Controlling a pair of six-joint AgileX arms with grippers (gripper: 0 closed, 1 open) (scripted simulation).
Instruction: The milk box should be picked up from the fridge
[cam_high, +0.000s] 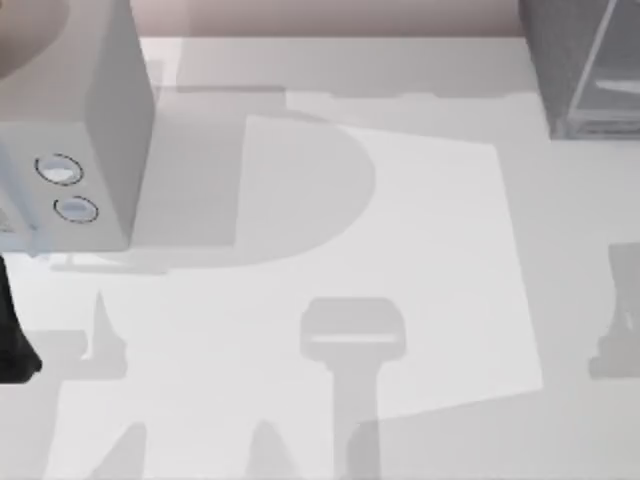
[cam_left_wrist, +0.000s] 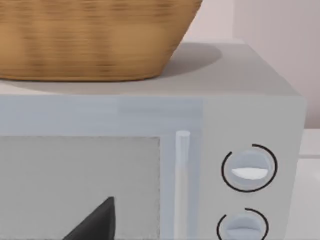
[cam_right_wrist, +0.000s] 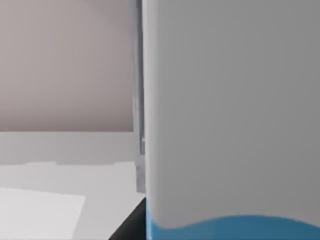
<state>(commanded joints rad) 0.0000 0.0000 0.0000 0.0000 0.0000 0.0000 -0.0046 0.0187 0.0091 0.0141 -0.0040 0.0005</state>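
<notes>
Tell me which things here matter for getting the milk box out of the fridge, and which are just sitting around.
For the job:
- dark grey fridge with pale glassy panel, table's far right corner
- close white surface with blue patch in the right wrist view, possibly the milk box

Just lying about:
- light grey box with two round dials, at left
- woven wicker basket on top of it

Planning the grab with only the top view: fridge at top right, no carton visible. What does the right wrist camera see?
Observer: A pale face with blue at its foot, very close, probably the milk box; whether it is gripped, I cannot tell.
Operator: Anything behind it?
Observer: A thin light frame strip, upright, then bare wall.
Operator: And the box with dials?
Observer: Left wrist view shows a wicker basket sitting on its top.
</notes>
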